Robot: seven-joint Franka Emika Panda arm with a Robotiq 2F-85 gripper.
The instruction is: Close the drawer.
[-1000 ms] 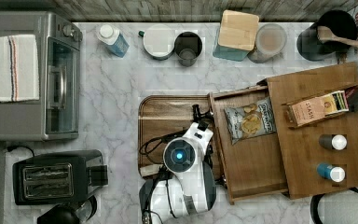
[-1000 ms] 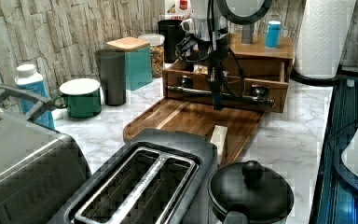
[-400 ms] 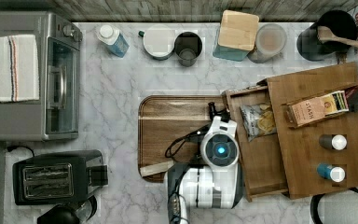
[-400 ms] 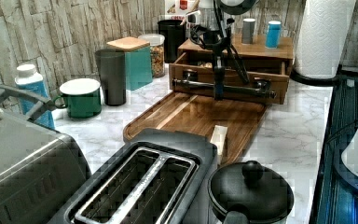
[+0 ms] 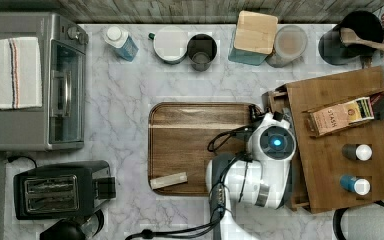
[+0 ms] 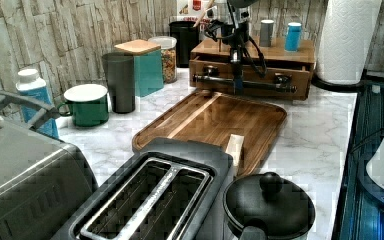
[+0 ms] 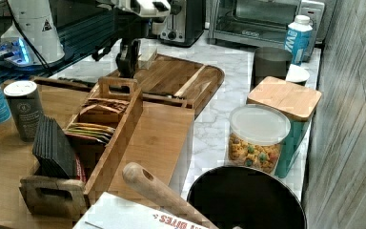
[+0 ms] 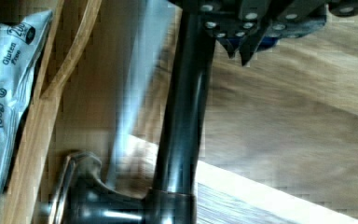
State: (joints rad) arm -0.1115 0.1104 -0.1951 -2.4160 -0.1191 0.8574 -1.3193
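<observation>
Almost fully pushed in, the drawer point(image 6: 252, 76) sits under the cabinet top point(image 5: 337, 160) at the top view's right, its handle point(image 6: 245, 83) just beyond the tray point(image 6: 215, 117), with the gripper point(image 6: 238, 75) at the bar, apparently shut and pushing on its outer side, though fingertip contact is unclear.

Top view: you look straight down on the whole counter, with the toaster oven point(image 5: 32, 82) at the top view's left and the cabinet point(image 5: 340, 140) at the top view's right.
Left view: you look low from beside the toaster point(image 6: 150, 200), along the tray point(image 6: 215, 122), toward the drawer point(image 6: 250, 75) front.
Right view: you look from behind the cabinet back toward the toaster oven.
Wrist view: you look close onto the handle point(image 8: 179, 116).
Shared: tray, drawer and arm.
</observation>
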